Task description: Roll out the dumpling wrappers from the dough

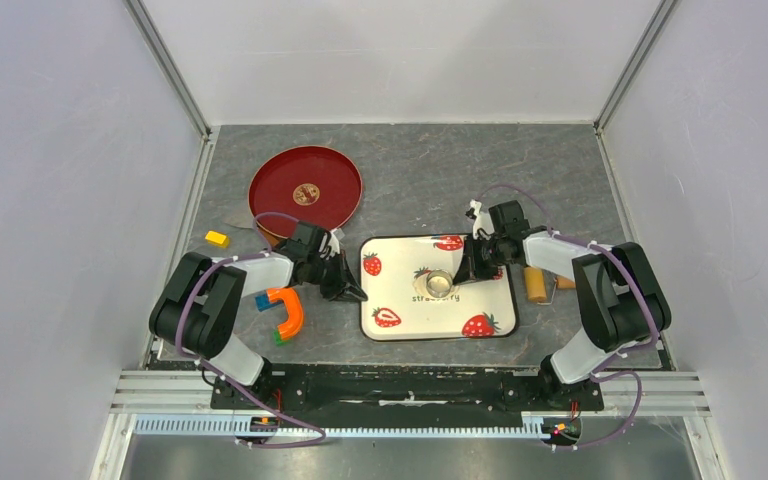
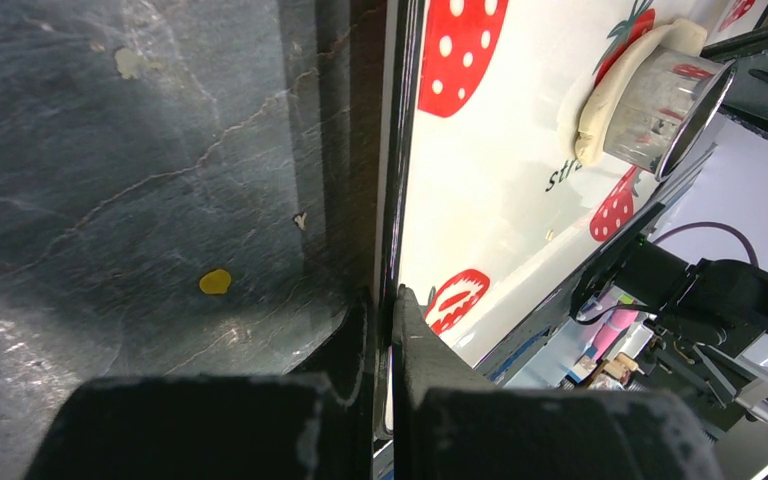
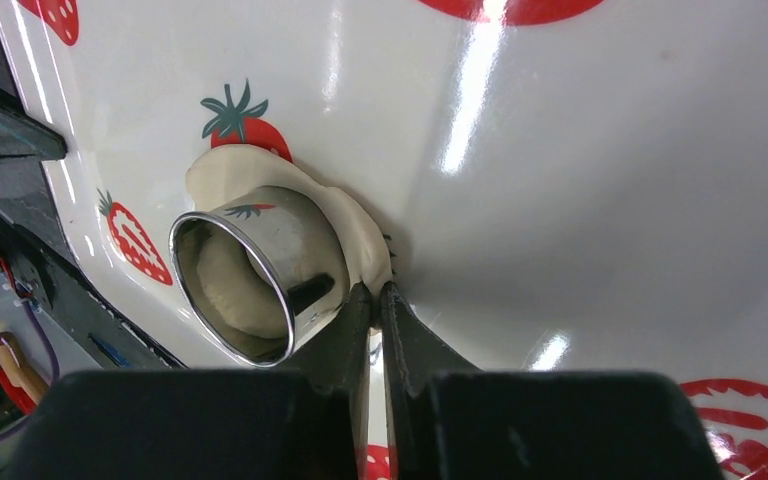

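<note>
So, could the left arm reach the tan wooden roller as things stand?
Probably not: the left gripper clamps the white strawberry-print tray at its left edge, and the roller lies off its right edge.

Left pincer (image 2: 385,295) and right pincer (image 3: 374,290) closed, arms lowered.

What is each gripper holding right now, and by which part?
The left gripper clamps the strawberry tray by its left rim. The right gripper pinches the dough by its thin outer edge, just beside the metal ring standing on it.
</note>
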`<state>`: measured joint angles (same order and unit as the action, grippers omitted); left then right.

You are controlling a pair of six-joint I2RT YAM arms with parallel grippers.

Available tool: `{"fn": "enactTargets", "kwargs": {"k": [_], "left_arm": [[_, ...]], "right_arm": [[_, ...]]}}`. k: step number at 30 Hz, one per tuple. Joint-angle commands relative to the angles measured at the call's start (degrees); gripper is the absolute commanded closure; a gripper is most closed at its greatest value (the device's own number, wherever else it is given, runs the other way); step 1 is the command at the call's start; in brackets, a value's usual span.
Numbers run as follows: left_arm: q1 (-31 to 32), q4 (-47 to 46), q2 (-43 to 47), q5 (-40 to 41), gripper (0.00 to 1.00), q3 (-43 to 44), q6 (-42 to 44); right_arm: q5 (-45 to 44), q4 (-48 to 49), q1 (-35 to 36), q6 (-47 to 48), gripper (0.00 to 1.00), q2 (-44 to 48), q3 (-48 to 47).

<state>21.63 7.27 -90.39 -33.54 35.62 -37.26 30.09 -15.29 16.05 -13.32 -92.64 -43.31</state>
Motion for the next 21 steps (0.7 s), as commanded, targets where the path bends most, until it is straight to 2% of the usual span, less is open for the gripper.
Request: {"fn": "enactTargets", "kwargs": {"k": [1, 21], "left_arm": [[0.3, 3.5, -2.6, 8.2, 0.98, -0.9, 2.6], [0.4, 5.0, -3.1, 9.9, 0.98, -0.4, 3.9]], "right_arm": [[-5.6, -4.8, -0.2, 2.7, 0.95, 1.0, -1.9], [-6.1, -8.9, -2.6, 4.7, 0.96, 0.6, -7.6]]}}
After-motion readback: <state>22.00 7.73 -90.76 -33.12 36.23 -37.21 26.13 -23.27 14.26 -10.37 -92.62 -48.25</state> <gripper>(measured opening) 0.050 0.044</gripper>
